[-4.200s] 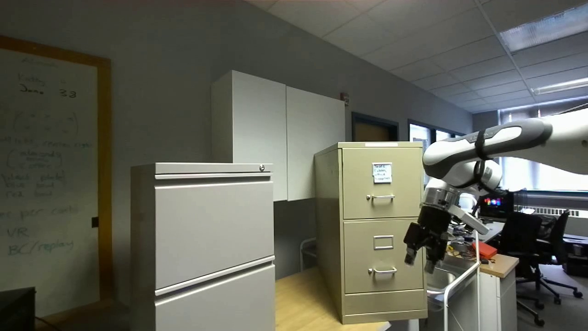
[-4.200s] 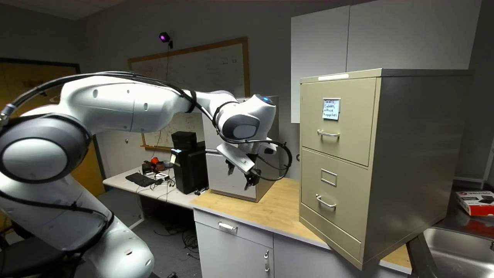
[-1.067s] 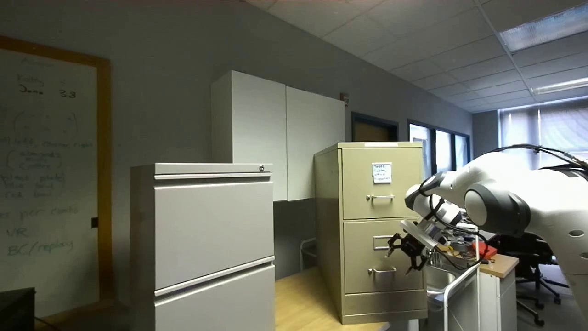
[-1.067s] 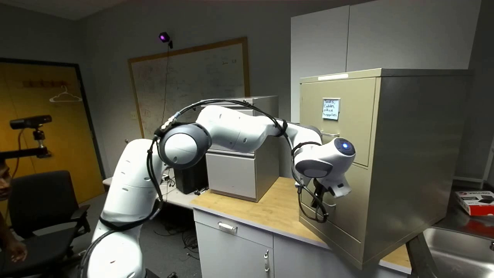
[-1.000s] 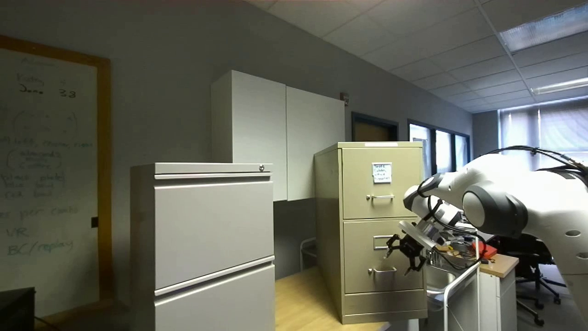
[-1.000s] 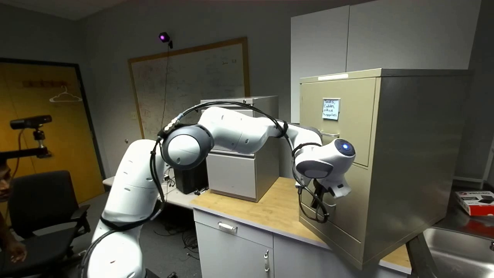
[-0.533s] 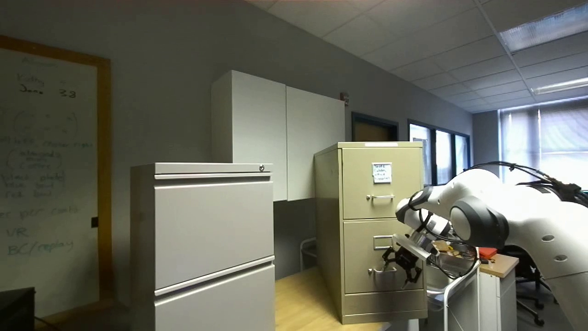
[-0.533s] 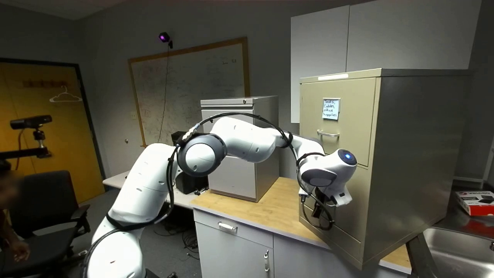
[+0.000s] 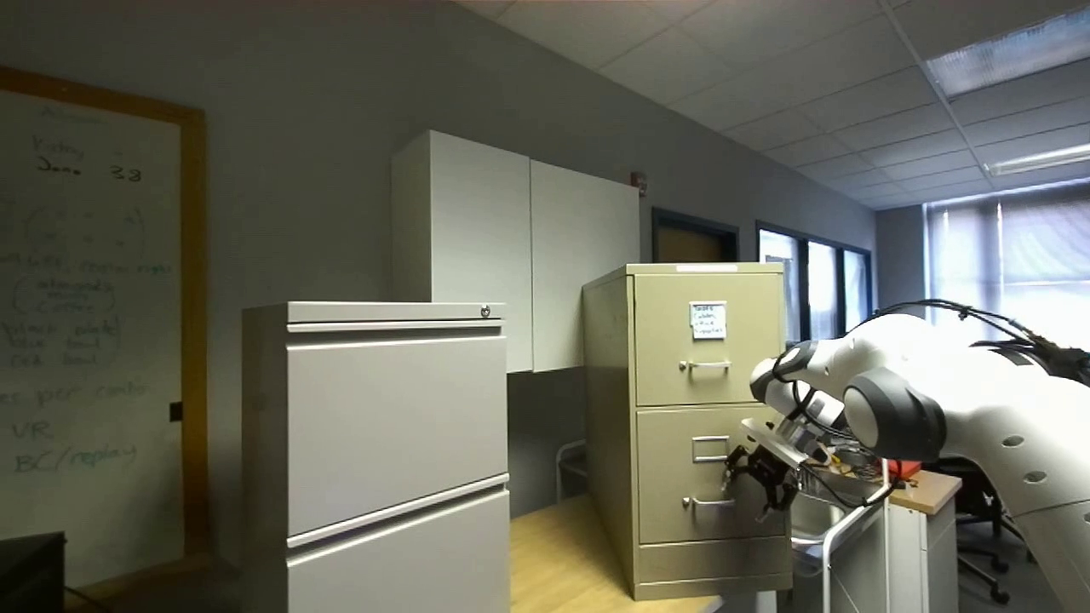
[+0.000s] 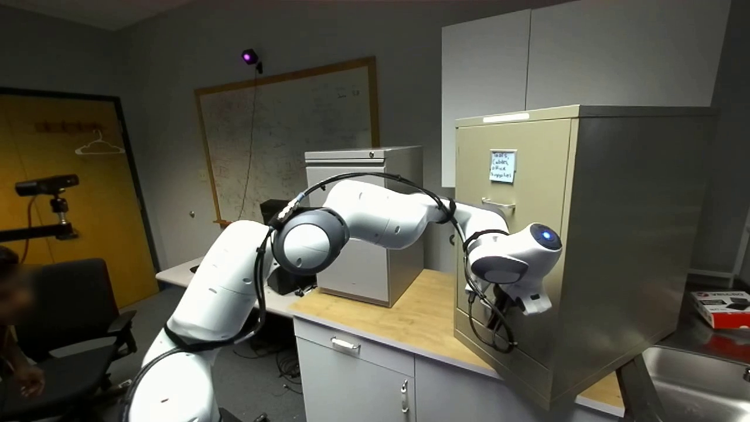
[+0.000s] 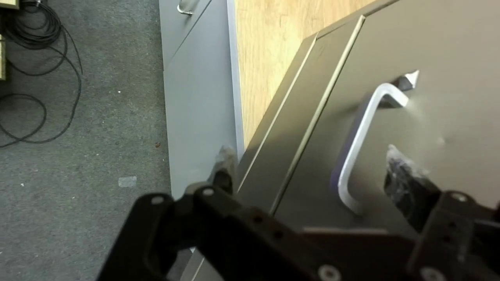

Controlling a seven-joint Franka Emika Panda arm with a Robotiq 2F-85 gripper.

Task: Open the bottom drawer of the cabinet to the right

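The tan filing cabinet (image 9: 609, 409) stands upright on the counter; it also shows in an exterior view (image 10: 633, 234). Its bottom drawer (image 9: 664, 460) is shut and fills much of the wrist view (image 11: 449, 117). The drawer's silver bar handle (image 9: 707, 502) runs diagonally in the wrist view (image 11: 360, 136). My gripper (image 9: 744, 501) is open and empty, in front of the bottom drawer. In the wrist view its fingertips (image 11: 308, 150) are wide apart, with the handle's lower end between them, closer to the right finger; no contact shows. In an exterior view the wrist and cables partly hide the gripper (image 10: 497, 313).
A light-grey lateral cabinet (image 9: 396, 426) stands beside the tan one on the wooden counter (image 10: 404, 310). White wall cupboards (image 10: 486, 88) hang behind. A sink (image 10: 697, 381) and a red-and-white box (image 10: 723, 308) lie past the tan cabinet. A person sits in a chair (image 10: 64, 305).
Over about four seconds the gripper has moved down and across to the tan cabinet's bottom drawer. In the last half second it shifted slightly right in both exterior views, still open.
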